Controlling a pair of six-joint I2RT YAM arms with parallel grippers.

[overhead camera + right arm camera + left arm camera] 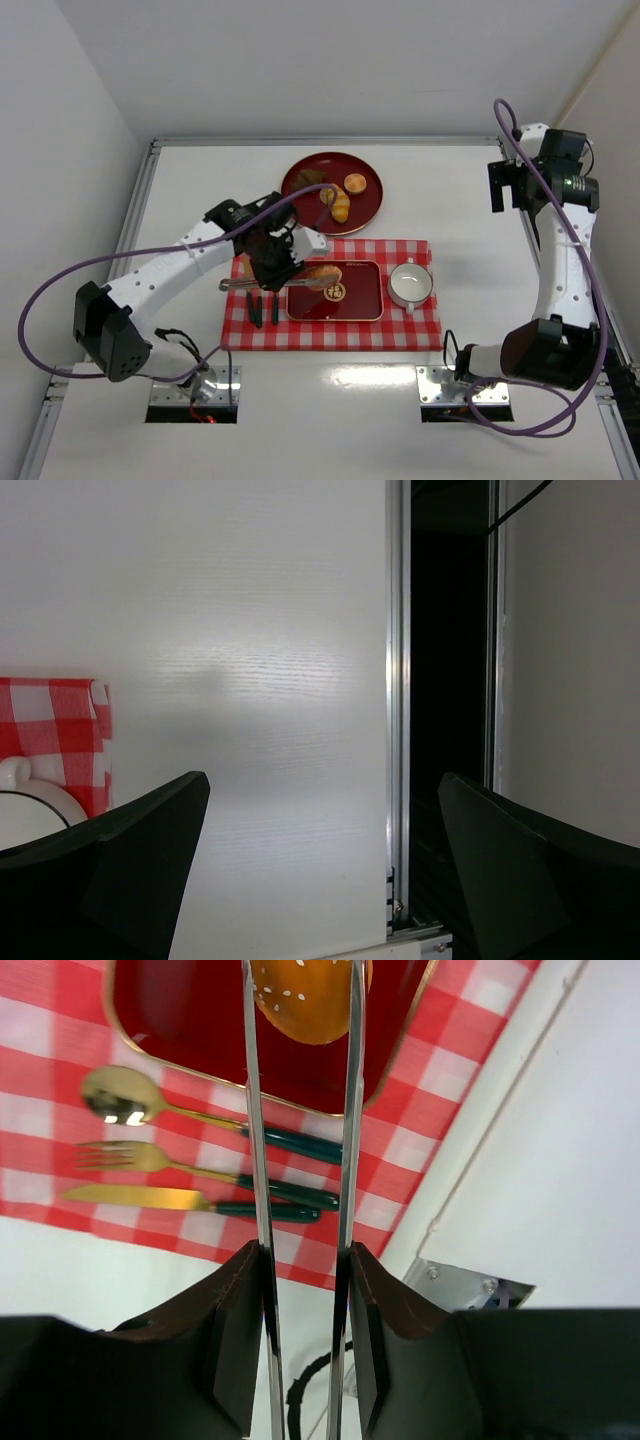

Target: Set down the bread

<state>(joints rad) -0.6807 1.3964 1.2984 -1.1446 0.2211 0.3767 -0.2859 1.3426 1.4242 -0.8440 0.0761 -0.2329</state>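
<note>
While the left gripper (305, 1280), low in the centre of the left wrist view, is clamped on a pair of tongs (258, 1160), the bread (305, 1000) sits pinched between their tips at the top edge, over the red tray (180, 1030). I cannot tell whether it touches. The carry looks done, and release is left. In the right wrist view, the right gripper (320, 810) stands spread apart, holding nothing.

so the tray (362, 296) sits on the cloth (330, 335), cup (410, 287) just right of it, cutlery (262, 308) just left. the plate (300, 176) is behind the cloth. bread (305, 1000) is between the tongs (257, 1140), over the tray's left end
</note>
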